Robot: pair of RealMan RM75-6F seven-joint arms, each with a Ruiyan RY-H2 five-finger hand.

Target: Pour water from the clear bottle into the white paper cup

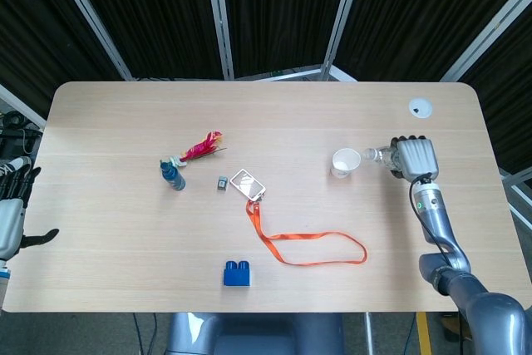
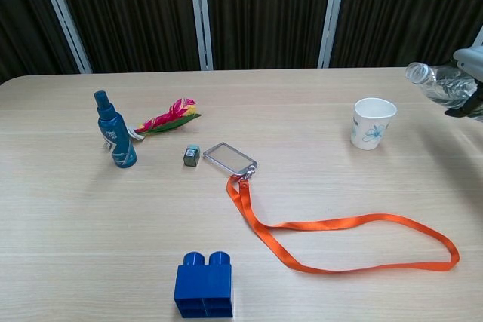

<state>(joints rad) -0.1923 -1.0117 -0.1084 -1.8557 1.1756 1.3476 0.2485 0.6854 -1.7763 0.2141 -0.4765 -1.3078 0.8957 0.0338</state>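
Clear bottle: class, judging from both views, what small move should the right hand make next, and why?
Probably carry the clear bottle slightly further toward the white paper cup. The right hand holds it tilted, but its mouth seems short of the cup's rim, so pouring now would likely spill.

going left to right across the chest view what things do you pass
blue spray bottle → red and yellow wrapper → small grey cube → blue toy brick → clear badge holder → orange lanyard → white paper cup → clear bottle
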